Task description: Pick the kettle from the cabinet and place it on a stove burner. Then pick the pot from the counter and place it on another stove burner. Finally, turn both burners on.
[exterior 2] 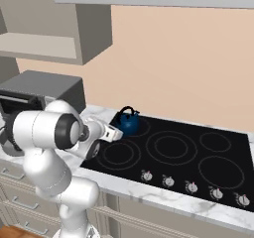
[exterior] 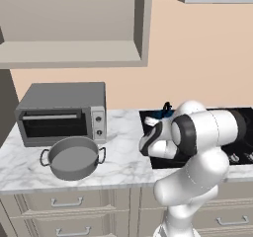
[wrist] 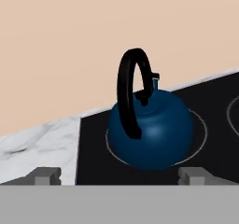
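Marble worktop (exterior: 123,167) carries the toaster oven (exterior: 62,112) at far left, with the grey pot (exterior: 73,157) just in front of it, untouched. Black cooktop (exterior 2: 198,152) lies to the right. Dark-blue kettle (wrist: 151,127) sits upright, centred on the far-left burner (exterior 2: 141,128), so that placement looks finished. Claw (wrist: 119,174) is released, fingers spread, near the kettle but not touching; pot is likely next.
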